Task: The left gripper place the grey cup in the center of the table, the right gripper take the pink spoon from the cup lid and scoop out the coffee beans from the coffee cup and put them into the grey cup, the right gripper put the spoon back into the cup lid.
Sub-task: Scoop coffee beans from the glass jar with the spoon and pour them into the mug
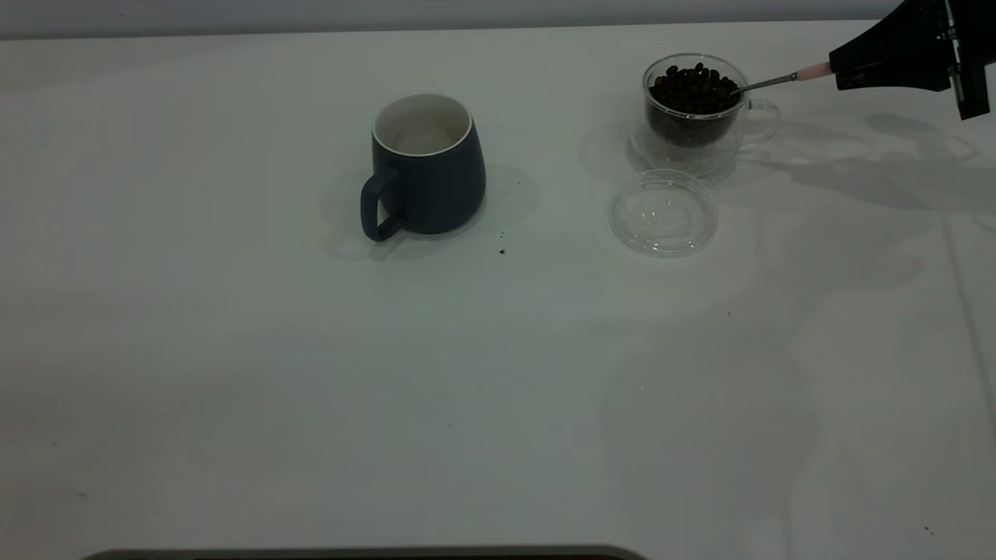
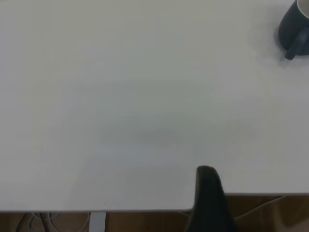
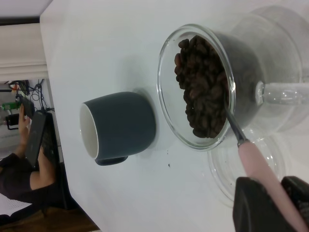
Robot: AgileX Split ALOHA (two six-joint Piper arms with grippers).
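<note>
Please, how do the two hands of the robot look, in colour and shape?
The right hand is matt black and angular and tapers to a narrow tip; a pale strip runs down its rear block. Of the left hand only one black finger with a rounded tip shows. No cables or markings are visible.

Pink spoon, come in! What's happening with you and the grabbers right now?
Right gripper shut on pink spoon, bowl in the coffee beans. Left gripper parked at table edge. Grey cup mid-table, cup lid bare. Path clear.

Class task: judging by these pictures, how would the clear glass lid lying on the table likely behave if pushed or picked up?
The cup lid is clear glass, so probably fragile and slippery. Lying flat and low on the table, it would likely slide rather than tip. Its shallow rim offers little to grip.
</note>
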